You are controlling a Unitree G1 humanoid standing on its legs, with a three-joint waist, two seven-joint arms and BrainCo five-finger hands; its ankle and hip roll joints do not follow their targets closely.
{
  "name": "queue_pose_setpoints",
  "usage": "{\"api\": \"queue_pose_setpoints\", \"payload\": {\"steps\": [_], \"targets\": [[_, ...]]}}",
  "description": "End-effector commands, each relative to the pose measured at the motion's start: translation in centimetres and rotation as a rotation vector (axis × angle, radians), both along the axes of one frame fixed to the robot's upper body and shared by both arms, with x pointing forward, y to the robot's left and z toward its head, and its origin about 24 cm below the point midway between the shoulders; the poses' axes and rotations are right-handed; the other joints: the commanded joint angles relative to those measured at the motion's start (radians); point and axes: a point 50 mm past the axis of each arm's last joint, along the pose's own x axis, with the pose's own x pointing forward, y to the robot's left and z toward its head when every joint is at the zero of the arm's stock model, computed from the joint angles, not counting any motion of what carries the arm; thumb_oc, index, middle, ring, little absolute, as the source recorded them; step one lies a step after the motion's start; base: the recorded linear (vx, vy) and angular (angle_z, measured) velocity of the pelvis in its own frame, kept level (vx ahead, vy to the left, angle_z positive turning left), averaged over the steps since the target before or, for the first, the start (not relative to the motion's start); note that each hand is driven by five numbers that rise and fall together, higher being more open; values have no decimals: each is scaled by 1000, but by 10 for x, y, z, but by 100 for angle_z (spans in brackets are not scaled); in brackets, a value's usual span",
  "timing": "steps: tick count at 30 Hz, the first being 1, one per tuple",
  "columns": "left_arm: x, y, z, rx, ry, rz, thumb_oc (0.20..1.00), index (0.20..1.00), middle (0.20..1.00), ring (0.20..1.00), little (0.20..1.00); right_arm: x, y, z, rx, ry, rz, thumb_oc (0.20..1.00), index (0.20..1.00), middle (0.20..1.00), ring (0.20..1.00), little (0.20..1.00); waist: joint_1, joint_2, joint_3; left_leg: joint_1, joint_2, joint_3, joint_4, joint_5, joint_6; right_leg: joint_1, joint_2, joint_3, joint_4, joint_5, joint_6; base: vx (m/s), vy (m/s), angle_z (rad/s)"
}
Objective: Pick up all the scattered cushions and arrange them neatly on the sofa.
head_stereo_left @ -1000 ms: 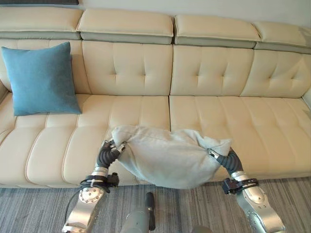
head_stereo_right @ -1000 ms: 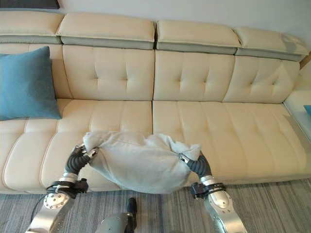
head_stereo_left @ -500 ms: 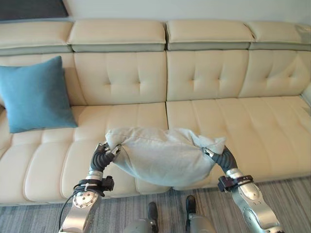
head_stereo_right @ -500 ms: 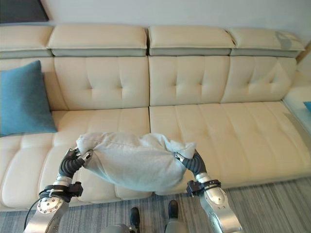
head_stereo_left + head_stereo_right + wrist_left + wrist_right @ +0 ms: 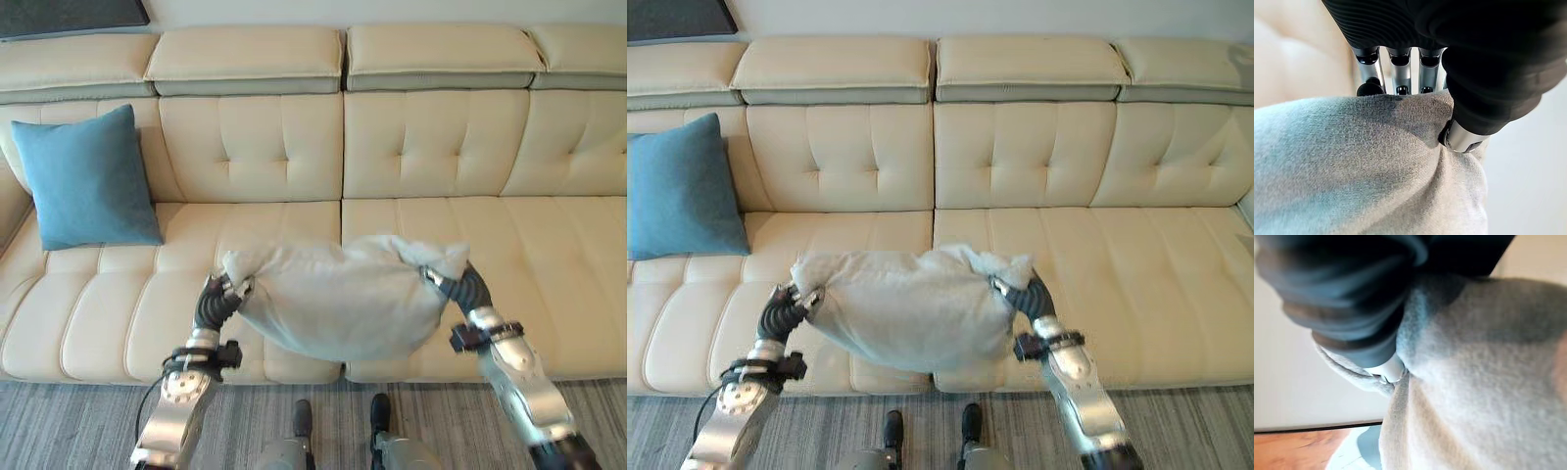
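Two hands are clamped on opposite corners of a pale grey cushion (image 5: pixel 338 304), which is held slung between them at the lower centre of the frame, above the front edge of a cream sofa (image 5: pixel 549 245). The left hand (image 5: pixel 223 294) is seen at the cushion's left corner; in the left wrist view its fingers (image 5: pixel 1396 68) are pressed down behind a bunched ridge of the cloth while the thumb (image 5: pixel 1462 137) is dug in from the other side, so the corner is pinched rather than cupped. The right hand (image 5: pixel 449 282) is placed at the right corner, where in its own wrist view a silver tip is buried in a fold of the fabric, and the cloth is gathered around it in a grip.

Because only the corners are held, the middle of the cushion is left to sag in a belly toward the seat, and the fabric is rumpled along the top edge. A grip at both ends is judged to keep the soft load level and square to the backrest for setting down.

One blue cushion (image 5: pixel 86 178) is already stood upright against the backrest at the upper left of the frame, well apart from the grey one. The seat beside it is judged the likely place for the cushion in hand.
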Motion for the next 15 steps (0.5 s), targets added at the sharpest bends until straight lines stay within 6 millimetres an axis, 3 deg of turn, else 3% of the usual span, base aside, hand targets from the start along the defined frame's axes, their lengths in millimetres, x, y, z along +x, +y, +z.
{"api": "queue_pose_setpoints", "payload": {"steps": [1, 4, 7, 9, 14, 15], "targets": [[29, -16, 56, 86, -285, -41, 200, 200, 200, 200, 200, 16, 42, 83, 74, -415, 81, 200, 200, 200, 200, 200, 9, -18, -24, -2, 31, -11, 97, -136, -49, -53, -49, -2, 136, -152, 44, -66, -7, 17], [57, -30, 83, 110, -373, -33, 200, 200, 200, 200, 200, 37, 61, 111, 27, -491, 46, 200, 200, 200, 200, 200, 19, -13, -2, -55, 29, -18, 89, -114, -55, -112, -51, 2, 148, -143, 47, -92, -5, 7], [89, -39, 127, 147, -483, 4, 200, 200, 200, 200, 200, 65, 64, 152, -51, -573, -51, 200, 200, 200, 200, 200, 31, -13, 25, -120, 26, -27, 78, -83, -65, -175, -52, 5, 153, -127, 53, -78, -29, 7], [104, -44, 148, 163, -520, 28, 200, 200, 200, 200, 200, 78, 61, 170, -79, -588, -120, 200, 200, 200, 200, 200, 37, -15, 36, -152, 27, -31, 69, -66, -70, -204, -54, 6, 150, -117, 58, -38, -42, 14], [125, -43, 172, 275, -525, 94, 200, 200, 200, 200, 200, 95, 42, 187, -127, -581, -266, 200, 200, 200, 200, 200, 41, -9, 63, -205, 25, -48, 42, -34, -76, -255, -55, 9, 136, -101, 70, -5, -10, 4], [129, -42, 176, 289, -513, 105, 1000, 1000, 1000, 1000, 1000, 98, 40, 187, -142, -570, -285, 235, 235, 235, 235, 235, 39, -7, 65, -211, 25, -49, 34, -28, -77, -263, -55, 10, 134, -98, 71, 0, 0, 0]]}}
